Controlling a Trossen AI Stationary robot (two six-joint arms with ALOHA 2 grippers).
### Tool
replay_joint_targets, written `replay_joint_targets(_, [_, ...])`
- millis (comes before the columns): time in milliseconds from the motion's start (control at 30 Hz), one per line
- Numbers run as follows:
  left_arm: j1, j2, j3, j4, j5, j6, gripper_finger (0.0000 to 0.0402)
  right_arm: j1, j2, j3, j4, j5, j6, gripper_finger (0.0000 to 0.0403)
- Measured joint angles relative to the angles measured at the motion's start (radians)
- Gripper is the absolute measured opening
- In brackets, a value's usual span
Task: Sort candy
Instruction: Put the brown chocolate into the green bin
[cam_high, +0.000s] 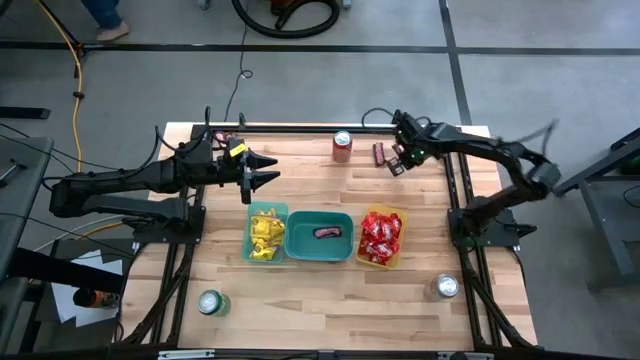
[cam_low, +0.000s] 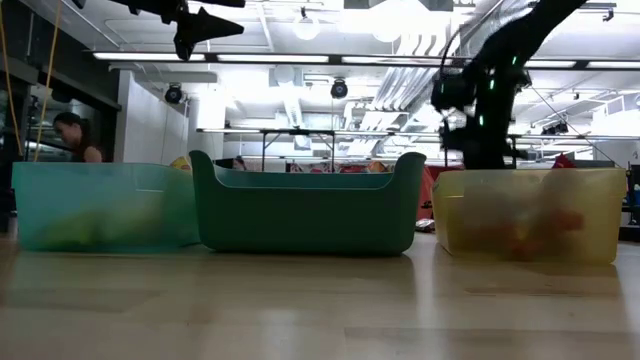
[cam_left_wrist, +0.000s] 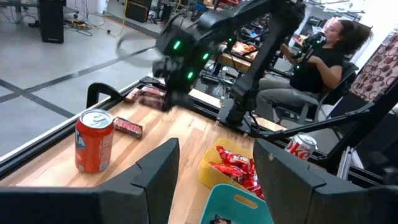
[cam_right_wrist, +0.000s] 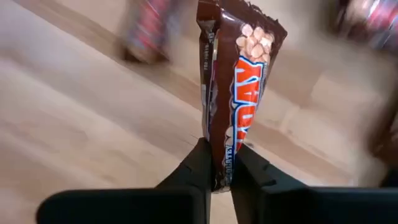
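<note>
I see my right gripper (cam_right_wrist: 217, 163) reaching to the table's far edge, fingers pinched on a dark brown bar (cam_right_wrist: 235, 87); my left gripper (cam_high: 268, 170) hovers over the table's left-centre, fingers partly open

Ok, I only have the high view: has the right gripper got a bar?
Observer: Yes. The right gripper is shut on a brown bar, pinching it by one end.
Operator: Any loose bars lying near the red can?
Observer: One. The left wrist view shows a loose bar flat on the table right beside the can.
Operator: How high is the left gripper?
Observer: The low view puts the left gripper well above the rim of the green bin.
</note>
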Motion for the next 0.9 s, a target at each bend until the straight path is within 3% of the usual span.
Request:
replay_joint_targets(100, [0.0, 0.0, 0.0, 0.0, 0.0, 0.0, 0.0193, 0.048, -0.115, 0.04, 0.01, -0.055, -0.011, 0.0029])
replay_joint_targets(233, [0.0, 0.0, 0.0, 0.0, 0.0, 0.0, 0.0193, 0.138, -0.252, 0.062, 0.15, -0.18, 0.05, 0.0007])
replay_joint_targets(367, [0.0, 0.0, 0.0, 0.0, 0.0, 0.0, 0.0193, 0.278, -0.308, 0.062, 0.292, -0.225, 0.131, 0.001])
replay_joint_targets(700, [0.0, 0.0, 0.0, 0.002, 0.0, -0.001, 0.0193, 0.713, -0.142, 0.062, 0.6, -0.228, 0.166, 0.0006])
replay_joint_targets(900, [0.0, 0.0, 0.0, 0.002, 0.0, -0.025, 0.0193, 0.845, 0.01, 0.069, 0.701, -0.228, 0.107, 0.0011])
